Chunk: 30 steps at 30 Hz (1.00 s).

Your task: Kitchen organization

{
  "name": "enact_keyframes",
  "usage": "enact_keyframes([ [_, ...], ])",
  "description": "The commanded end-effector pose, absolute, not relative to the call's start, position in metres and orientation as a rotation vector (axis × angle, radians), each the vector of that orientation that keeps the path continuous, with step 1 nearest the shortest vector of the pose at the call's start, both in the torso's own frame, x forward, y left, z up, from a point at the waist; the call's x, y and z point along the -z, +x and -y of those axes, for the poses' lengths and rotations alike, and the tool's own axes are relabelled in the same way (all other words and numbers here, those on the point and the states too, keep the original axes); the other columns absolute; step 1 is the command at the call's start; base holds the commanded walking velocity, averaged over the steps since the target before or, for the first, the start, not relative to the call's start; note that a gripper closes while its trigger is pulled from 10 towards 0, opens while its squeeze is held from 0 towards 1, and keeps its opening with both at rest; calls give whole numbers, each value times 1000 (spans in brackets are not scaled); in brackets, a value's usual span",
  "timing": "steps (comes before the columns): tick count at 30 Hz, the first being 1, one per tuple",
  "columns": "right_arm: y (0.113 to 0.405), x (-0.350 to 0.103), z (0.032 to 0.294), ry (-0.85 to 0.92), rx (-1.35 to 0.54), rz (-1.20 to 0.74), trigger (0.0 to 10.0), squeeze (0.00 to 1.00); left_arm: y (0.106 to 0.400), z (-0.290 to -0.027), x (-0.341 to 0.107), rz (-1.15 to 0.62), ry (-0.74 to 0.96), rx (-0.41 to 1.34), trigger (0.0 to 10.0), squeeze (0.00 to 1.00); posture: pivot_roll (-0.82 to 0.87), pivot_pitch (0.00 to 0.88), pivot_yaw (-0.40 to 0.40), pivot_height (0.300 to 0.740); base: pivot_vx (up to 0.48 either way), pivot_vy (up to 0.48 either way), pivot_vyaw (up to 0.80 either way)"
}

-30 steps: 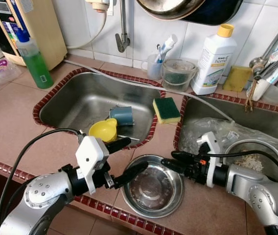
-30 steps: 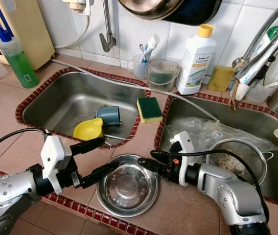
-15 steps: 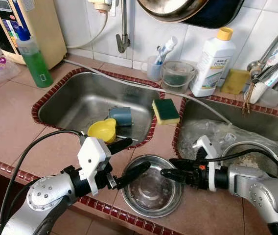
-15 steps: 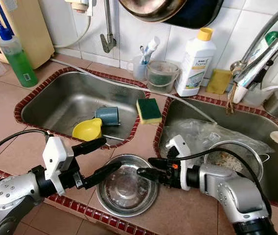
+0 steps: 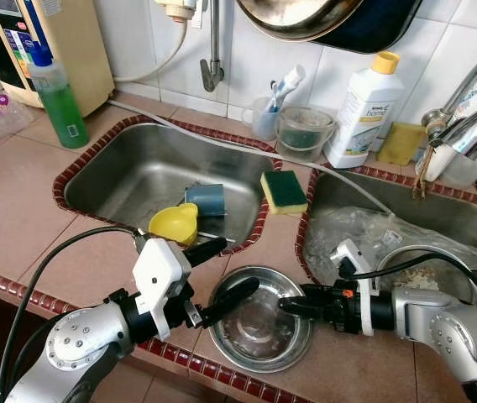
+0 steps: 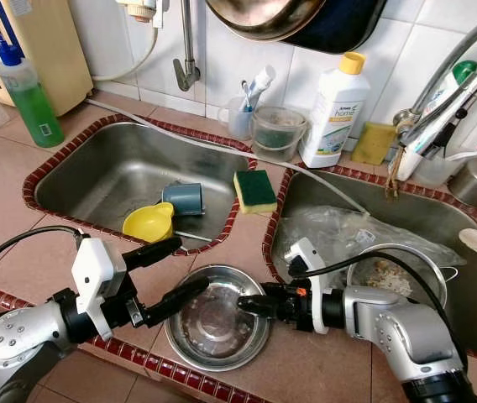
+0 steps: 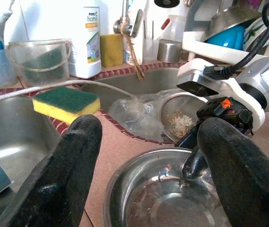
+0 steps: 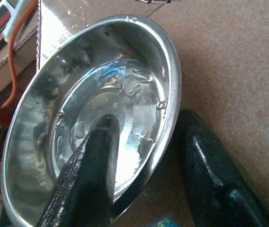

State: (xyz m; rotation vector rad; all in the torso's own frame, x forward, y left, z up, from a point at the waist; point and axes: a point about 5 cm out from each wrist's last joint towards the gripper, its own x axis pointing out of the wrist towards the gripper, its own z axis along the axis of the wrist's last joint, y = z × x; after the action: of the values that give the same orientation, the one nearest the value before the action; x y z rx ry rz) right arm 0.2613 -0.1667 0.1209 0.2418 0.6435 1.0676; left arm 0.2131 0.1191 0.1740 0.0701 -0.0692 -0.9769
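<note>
Right tool (image 6: pixel 251 304) now astride wet steel bowl (image 6: pixel 213 327) rim.

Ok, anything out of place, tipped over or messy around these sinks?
Yes. A blue cup lies on its side in the left sink beside a yellow cup. The sponge sits on the divider's edge, and the strainer in the right sink holds food scraps.

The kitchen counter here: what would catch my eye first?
A steel bowl on the counter's front edge, with the right gripper straddling its rim, one finger inside, and the open left gripper at its other side. Behind, a yellow cup lies in the left sink.
</note>
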Motion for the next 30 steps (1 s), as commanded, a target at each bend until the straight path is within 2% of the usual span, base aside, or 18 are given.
enact_keyframes([
  [1, 258, -117, 173, 270, -1043, -676, 0, 0, 209, -116, -176, 76, 73, 989, 10000, 0, -72, 154, -82, 740, 0, 0, 0],
  [24, 282, -125, 183, 340, -880, -604, 0, 0, 211, -118, -177, 79, 75, 984, 10000, 0, -77, 148, -79, 740, 0, 0, 0],
  [30, 293, -135, 187, 358, -808, -501, 0, 0, 213, -117, -178, 85, 73, 984, 10000, 0, -80, 146, -74, 740, 0, 0, 0],
])
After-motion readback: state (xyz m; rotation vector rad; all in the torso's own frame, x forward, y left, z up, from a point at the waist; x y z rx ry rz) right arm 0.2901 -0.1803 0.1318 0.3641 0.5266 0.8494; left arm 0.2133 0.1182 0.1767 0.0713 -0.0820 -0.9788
